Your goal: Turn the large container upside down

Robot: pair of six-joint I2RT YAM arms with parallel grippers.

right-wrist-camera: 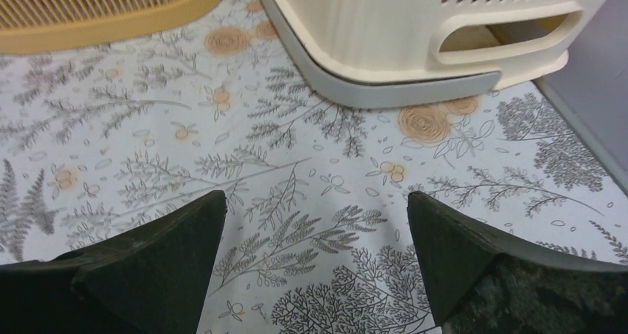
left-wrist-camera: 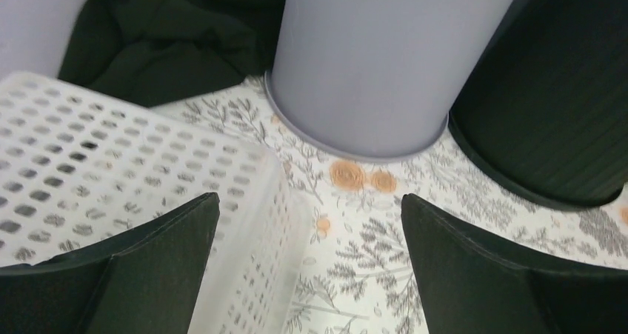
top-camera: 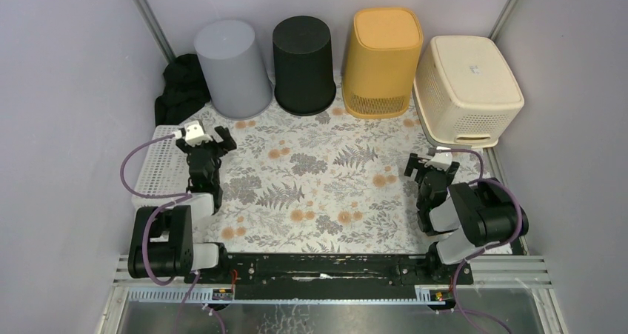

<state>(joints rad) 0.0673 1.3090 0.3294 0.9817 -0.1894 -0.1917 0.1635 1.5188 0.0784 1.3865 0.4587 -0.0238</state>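
A large cream perforated basket stands at the back right with its base up and its grey-edged rim on the floral mat; it also shows in the right wrist view. My right gripper is open and empty in front of it, a short way off, low over the mat. My left gripper is open and empty at the left. In the left wrist view it hangs over the right edge of a white perforated basket.
A grey bin, a black bin and an orange slatted basket stand base-up along the back. The white basket lies at the left edge. A black cloth lies in the back left corner. Walls close both sides.
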